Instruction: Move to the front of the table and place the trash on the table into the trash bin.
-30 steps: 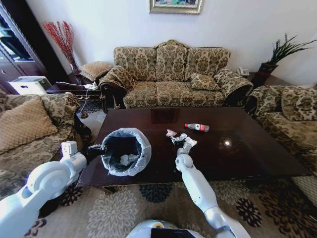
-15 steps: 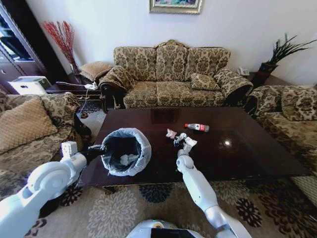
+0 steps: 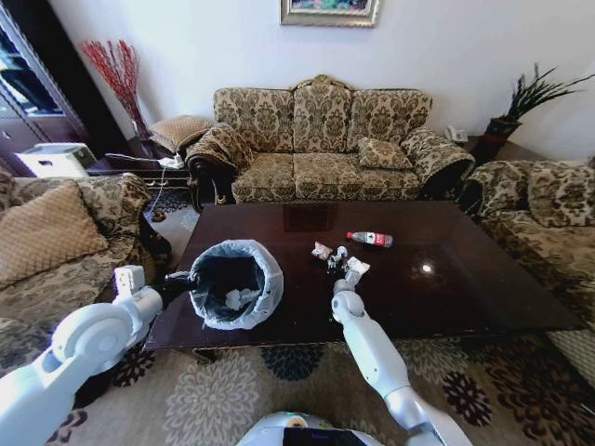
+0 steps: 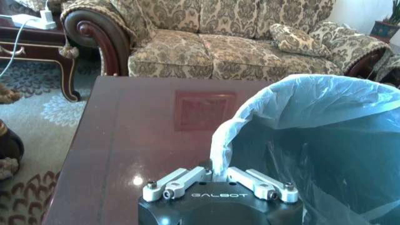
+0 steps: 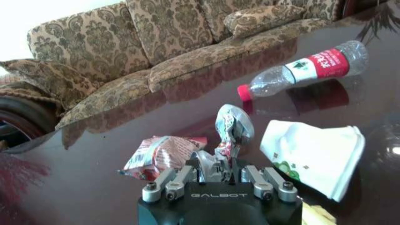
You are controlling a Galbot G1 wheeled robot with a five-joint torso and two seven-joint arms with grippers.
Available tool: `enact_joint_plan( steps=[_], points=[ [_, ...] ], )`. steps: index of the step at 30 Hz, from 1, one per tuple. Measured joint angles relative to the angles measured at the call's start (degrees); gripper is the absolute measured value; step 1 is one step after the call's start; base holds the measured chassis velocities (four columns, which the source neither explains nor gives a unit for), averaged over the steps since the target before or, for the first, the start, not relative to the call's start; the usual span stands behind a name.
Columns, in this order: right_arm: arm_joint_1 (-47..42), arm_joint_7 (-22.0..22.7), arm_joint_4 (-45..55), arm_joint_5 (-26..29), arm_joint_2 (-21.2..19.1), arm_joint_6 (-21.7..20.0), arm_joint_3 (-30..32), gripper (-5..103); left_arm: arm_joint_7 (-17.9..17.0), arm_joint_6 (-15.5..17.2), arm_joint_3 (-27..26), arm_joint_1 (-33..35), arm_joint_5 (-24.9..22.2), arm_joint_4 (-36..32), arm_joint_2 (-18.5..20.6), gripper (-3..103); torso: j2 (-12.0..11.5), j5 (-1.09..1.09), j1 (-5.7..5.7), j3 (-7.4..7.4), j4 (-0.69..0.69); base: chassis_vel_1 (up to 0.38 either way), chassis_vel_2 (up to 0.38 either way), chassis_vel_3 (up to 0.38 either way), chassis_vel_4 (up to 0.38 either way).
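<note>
The dark glossy table (image 3: 456, 288) lies in front of me. My left gripper (image 3: 184, 278) is shut on the rim of the trash bin (image 3: 237, 283), which stands on the table's left part with its pale liner (image 4: 312, 122) folded over the rim and scraps inside. My right gripper (image 3: 338, 268) is shut on a crumpled silver wrapper (image 5: 233, 125) at the table's middle. Beside the wrapper lie a pinkish-red wrapper (image 5: 164, 154) and a crushed white paper cup. A clear bottle with a red label (image 3: 370, 239) lies farther back.
A patterned sofa (image 3: 325, 139) stands behind the table, and armchairs flank it on the left (image 3: 65, 242) and right (image 3: 548, 214). A side table with cables (image 3: 139, 165) sits at the back left. Patterned carpet (image 3: 279, 390) runs along the table's near edge.
My right gripper has closed on the silver wrapper. The left arm and the bin have not moved.
</note>
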Motion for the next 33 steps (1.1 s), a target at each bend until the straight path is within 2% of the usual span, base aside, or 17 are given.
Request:
enact_joint_plan(
  steps=[4,7,9,11,12,14,15,16,19,20,22,24,26,33],
  points=[
    [-2.8,-0.2,5.2,0.0,-0.7,1.3,0.3,27,0.0,0.0,-0.1,0.2,0.0,-0.2,0.2,0,0.0,0.02,0.02,0.02,0.0,0.0,0.0,0.0,0.0],
    [-7.4,-6.3,17.5,-1.6,-1.5,3.6,0.3,27,-0.3,0.1,-0.2,0.5,-0.6,0.0,2.0,0,0.0,0.0,0.02,0.02,-0.01,0.0,0.0,0.0,0.0],
    [-8.1,-7.3,20.3,-1.8,-1.6,3.3,0.0,27,-0.6,0.3,-0.2,0.5,-1.2,0.0,2.7,0,0.0,0.0,0.01,0.01,-0.01,0.0,0.0,0.0,0.0],
    [-9.5,-10.6,31.4,-0.8,-2.7,0.9,-2.1,27,-2.0,2.0,-0.3,0.6,-4.7,0.1,6.6,0,0.0,-0.03,0.0,0.0,0.0,0.0,0.0,0.0,0.0],
    [-9.5,-10.6,31.4,-0.8,-2.7,0.9,-2.1,27,-2.0,2.0,-0.3,0.6,-4.7,0.1,6.6,0,0.0,-0.03,0.0,0.0,0.0,0.0,0.0,0.0,0.0],
    [-9.5,-14.1,38.8,0.2,-3.3,-0.1,-4.1,27,-3.3,3.3,-0.6,0.3,-7.7,0.6,10.3,0,0.0,-0.02,0.0,0.0,0.0,0.0,0.0,0.0,0.0],
    [-8.6,-17.2,44.2,1.4,-3.8,-1.1,-6.5,27,-4.4,3.7,-0.7,-0.4,-11.1,1.5,14.1,0,0.0,-0.01,0.0,0.0,0.0,0.0,0.0,0.0,0.0],
    [-8.6,-17.2,44.2,1.4,-3.8,-1.1,-6.5,27,-4.4,3.7,-0.7,-0.4,-11.1,1.5,14.1,0,0.0,-0.01,0.0,0.0,0.0,0.0,0.0,0.0,0.0],
    [-6.2,-21.8,50.6,3.5,-5.0,-3.3,-12.2,27,-5.2,3.7,0.3,-2.7,-15.4,2.9,19.2,0,0.0,0.0,0.01,0.0,-0.01,0.0,0.0,0.0,0.0],
    [-6.2,-21.8,50.6,3.5,-5.0,-3.3,-12.2,27,-5.2,3.7,0.3,-2.7,-15.4,2.9,19.2,0,0.0,0.0,0.01,0.0,-0.01,0.0,0.0,0.0,0.0],
    [-5.5,-25.5,52.6,3.6,-7.0,-5.2,-16.5,27,-5.4,3.5,1.1,-4.3,-16.4,3.4,20.6,0,0.0,-0.01,0.01,0.01,0.0,0.0,0.0,0.0,0.0],
    [-5.6,-26.4,52.7,3.4,-7.5,-5.3,-17.4,27,-5.4,3.4,1.1,-4.4,-16.4,3.3,20.7,0,0.0,-0.01,0.01,0.0,0.0,0.0,0.0,0.0,0.0],
    [-6.2,-28.2,51.5,0.7,-8.8,-5.4,-20.8,27,-5.5,3.0,1.0,-4.6,-16.5,2.1,20.3,0,0.0,0.0,0.0,0.0,0.0,0.0,0.0,0.0,0.0],
    [-10.3,-28.2,49.4,-4.1,-10.0,-5.4,-22.5,25,-5.6,2.9,0.4,-3.9,-16.4,0.1,18.2,0,0.0,0.0,0.0,0.0,-0.01,0.0,0.0,0.0,0.0]
  ],
)
